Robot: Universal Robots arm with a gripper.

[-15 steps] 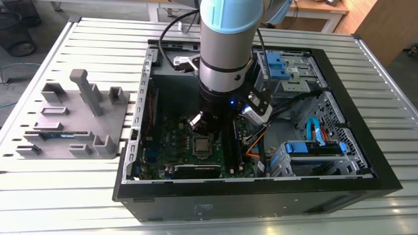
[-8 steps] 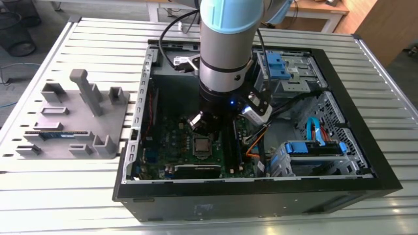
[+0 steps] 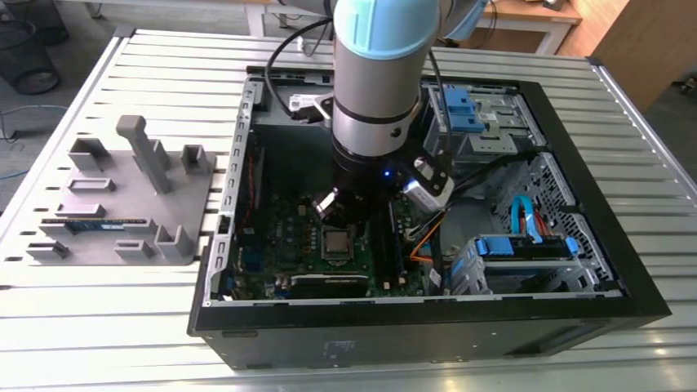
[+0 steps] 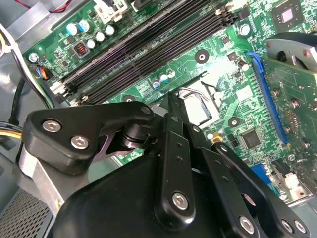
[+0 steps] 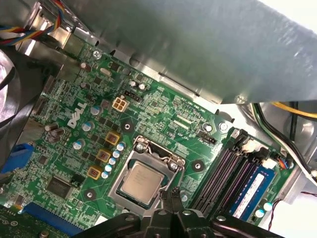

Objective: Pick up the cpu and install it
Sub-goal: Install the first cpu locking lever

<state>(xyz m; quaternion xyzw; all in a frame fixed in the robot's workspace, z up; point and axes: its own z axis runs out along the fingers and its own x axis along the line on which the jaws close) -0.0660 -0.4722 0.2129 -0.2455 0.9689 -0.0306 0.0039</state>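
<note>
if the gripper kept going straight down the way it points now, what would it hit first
Most likely the cpu, or the edge of the socket frame around it. In the first wrist view the gripper hangs just beside the chip, which already lies in its socket on the motherboard. Depth is unclear.

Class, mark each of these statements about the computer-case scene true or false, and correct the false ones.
1. The cpu lies in the motherboard socket. True.
2. The gripper holds the cpu in the air. False: it grips nothing and sits just beside the socket.
3. A memory stick sits in a slot on the motherboard. True.
4. The grey fixture tray is inside the computer case. False: it lies on the table, on the exterior view's left of the case.
</note>
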